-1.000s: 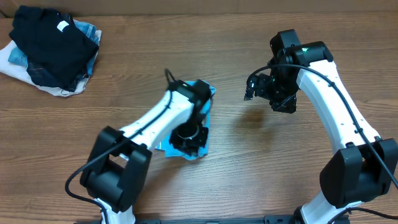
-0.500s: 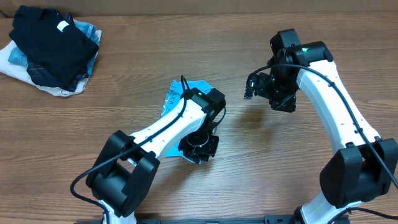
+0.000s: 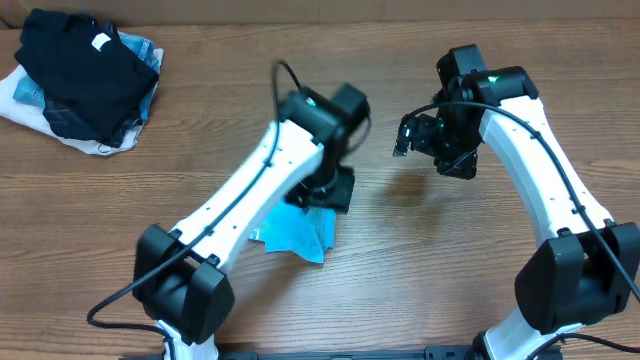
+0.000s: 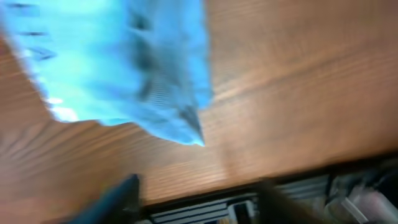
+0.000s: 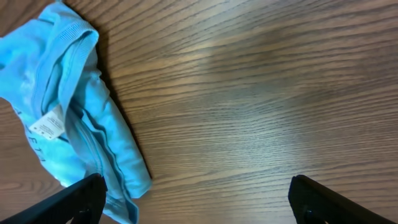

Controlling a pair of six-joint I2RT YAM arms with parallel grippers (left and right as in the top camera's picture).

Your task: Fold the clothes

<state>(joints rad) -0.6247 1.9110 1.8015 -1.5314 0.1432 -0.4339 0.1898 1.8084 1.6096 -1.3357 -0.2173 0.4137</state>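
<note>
The clothes, a light blue shirt [image 3: 296, 232], lie bunched on the wooden table just in front of my left gripper [image 3: 326, 190]. In the blurred left wrist view the shirt [image 4: 118, 62] fills the upper left. My left gripper [image 4: 199, 205] hangs above the table with its dark fingers [image 4: 118, 199] apart and nothing between them. My right gripper [image 3: 408, 138] hovers to the right of the shirt, wide open and empty. Its wrist view shows the shirt [image 5: 74, 112] with a white label [image 5: 48, 126] at the left, beside the left finger of that gripper [image 5: 199, 202].
A pile with a black garment [image 3: 85, 75] and its white tag [image 3: 101, 42], over denim and white fabric, sits at the far left corner. The table's front edge [image 4: 205, 190] runs close below my left gripper in its wrist view.
My left gripper opened, let go of the shirt and rose toward the back right. The shirt now lies on the table in front of it. The right arm has not moved.
</note>
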